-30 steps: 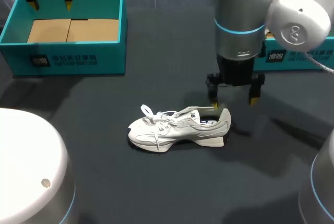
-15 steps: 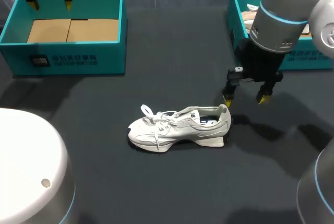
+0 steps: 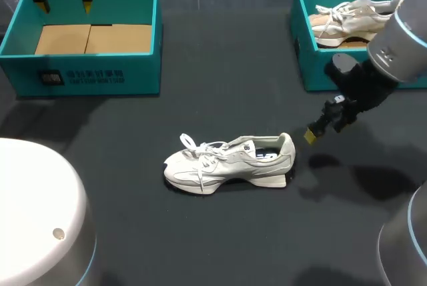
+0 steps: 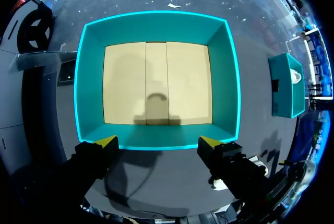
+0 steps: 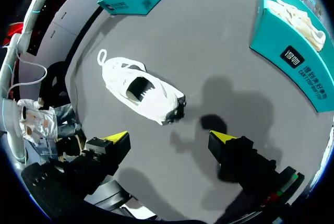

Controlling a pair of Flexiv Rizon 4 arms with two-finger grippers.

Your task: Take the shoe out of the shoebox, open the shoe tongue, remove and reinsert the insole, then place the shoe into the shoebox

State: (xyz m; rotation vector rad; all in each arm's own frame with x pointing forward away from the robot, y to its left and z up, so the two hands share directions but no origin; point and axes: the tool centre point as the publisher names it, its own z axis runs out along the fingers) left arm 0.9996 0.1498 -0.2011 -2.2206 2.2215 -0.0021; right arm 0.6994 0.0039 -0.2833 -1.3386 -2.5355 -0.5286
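Printed black label point(image 3: 83, 77) on the front wall of the teal left shoebox point(image 3: 143, 73), upper left of frame; another printed label point(image 5: 295, 60) on the right shoebox point(image 3: 313, 73), upper right. Print too small to make out.

Inside the left shoebox only a brown cardboard liner point(image 3: 93, 38). In the right shoebox, a second white sneaker point(image 3: 353, 19).

White sneaker point(image 3: 230, 165) out on the dark table point(image 3: 220, 239), lower middle of frame, toe left, heel right, laces loose, well apart from both boxes, with bare tabletop all round it.

Left gripper point(image 3: 65, 6) over the left shoebox's near side, fingers spread, nothing between them. Right gripper point(image 5: 170, 138) just beyond the sneaker's heel, not touching it, fingers wide apart and empty.
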